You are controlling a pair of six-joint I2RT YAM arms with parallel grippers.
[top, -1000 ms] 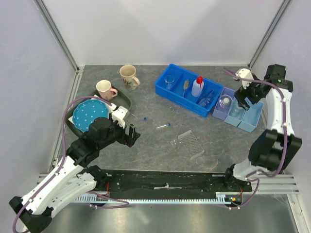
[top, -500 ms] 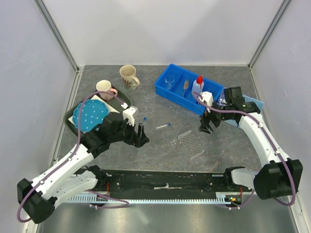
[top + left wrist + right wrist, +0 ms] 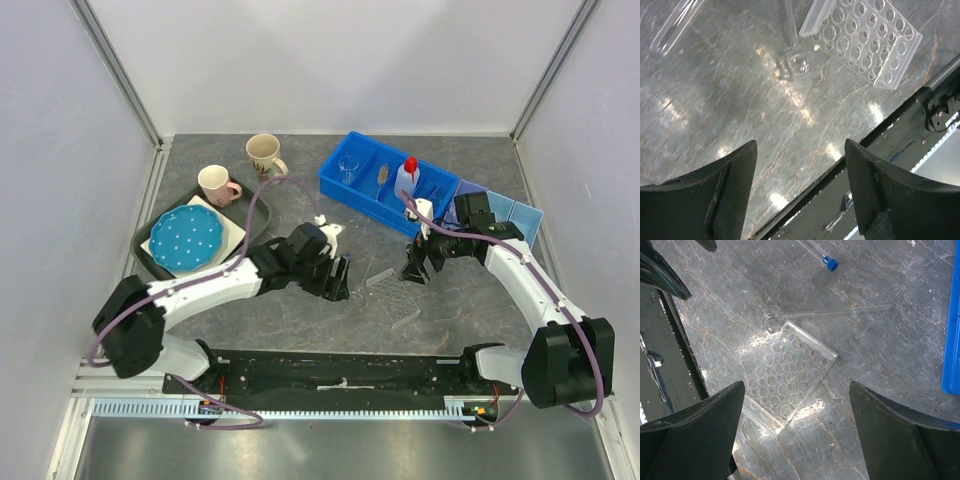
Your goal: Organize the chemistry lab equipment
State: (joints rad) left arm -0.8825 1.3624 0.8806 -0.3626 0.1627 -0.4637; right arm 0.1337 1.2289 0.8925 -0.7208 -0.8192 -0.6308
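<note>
A clear tube rack point(image 3: 393, 293) lies flat on the table; it also shows in the left wrist view point(image 3: 860, 37) and the right wrist view point(image 3: 787, 377). A thin glass rod with a bulb end point(image 3: 835, 312) lies just beyond it. A blue-capped tube point(image 3: 820, 255) lies farther off. My left gripper point(image 3: 335, 278) hovers open and empty left of the rack point(image 3: 800, 150). My right gripper point(image 3: 415, 268) hovers open and empty over the rack's right edge point(image 3: 796, 390). The squeeze bottle point(image 3: 406, 178), a small beaker point(image 3: 348, 167) and the brush point(image 3: 383, 180) sit in the blue bin point(image 3: 372, 205). The goggles are not visible.
Lavender and light blue small trays point(image 3: 510, 215) stand right of the blue bin, partly behind my right arm. A beige mug point(image 3: 263, 155) and a pink mug point(image 3: 216, 185) stand at the back left by a dark tray point(image 3: 255, 205) holding the blue dotted plate point(image 3: 187, 236).
My left arm swung right from the dark tray to the table's middle, covering the tubes in the top view. My right arm came down from the small trays to the rack.
</note>
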